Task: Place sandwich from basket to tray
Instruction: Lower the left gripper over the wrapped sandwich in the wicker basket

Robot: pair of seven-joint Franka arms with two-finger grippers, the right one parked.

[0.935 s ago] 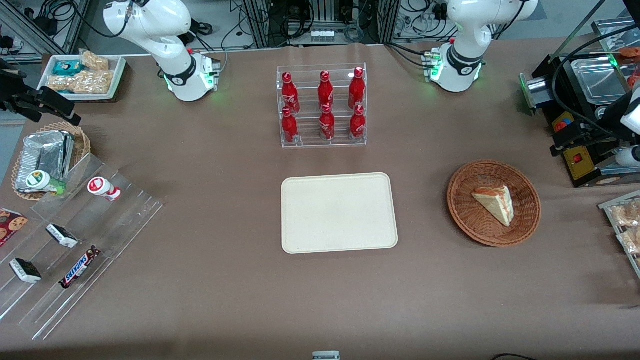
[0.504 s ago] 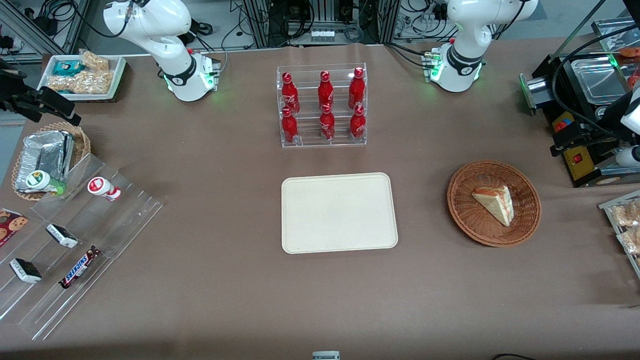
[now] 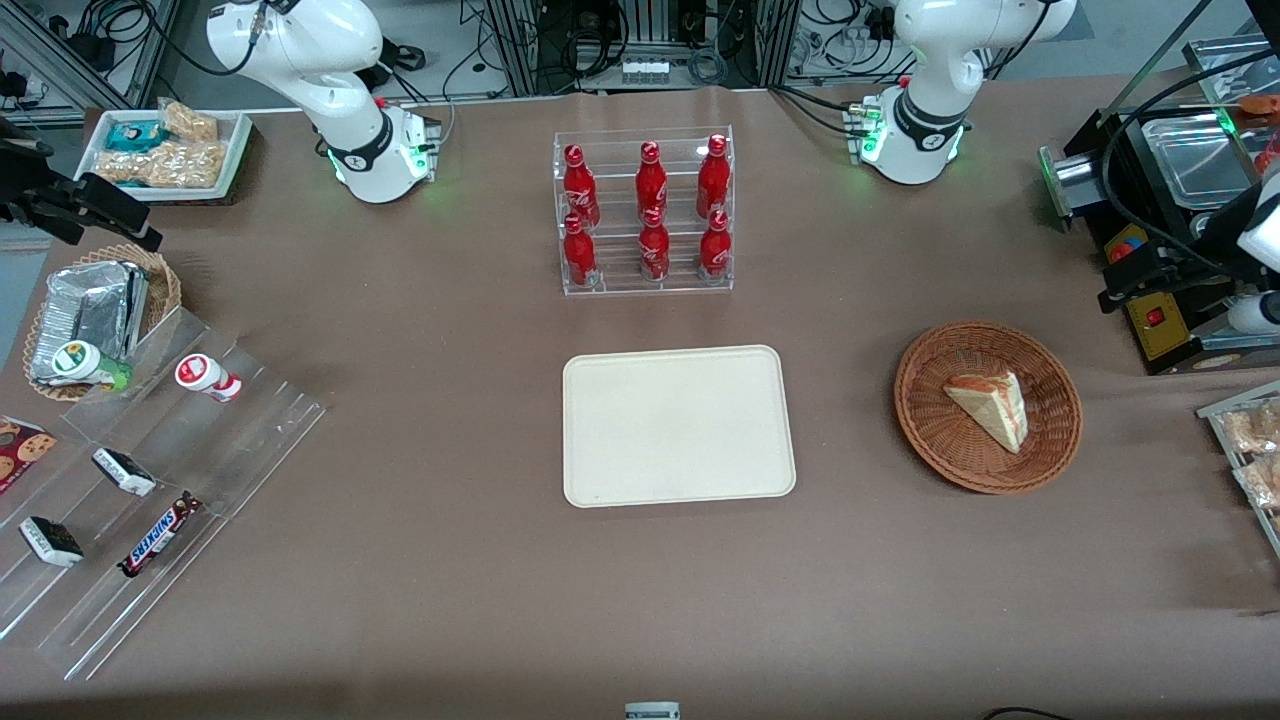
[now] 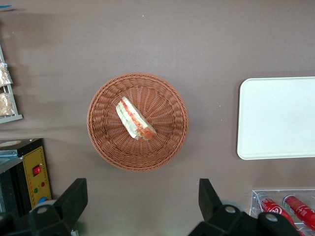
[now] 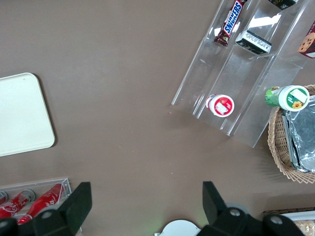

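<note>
The sandwich [image 3: 990, 408] lies on its side in the round reddish-brown basket [image 3: 920, 420], toward the working arm's end of the desk [image 3: 420, 560]. The cream tray [image 3: 678, 426] sits apart from the basket, mid-desk, nearer the front camera than the rack of red bottles [image 3: 645, 212]. The claw [image 4: 142, 201] hangs high over the basket, its fingers [image 4: 74, 196] spread wide and gripping nothing.
</note>
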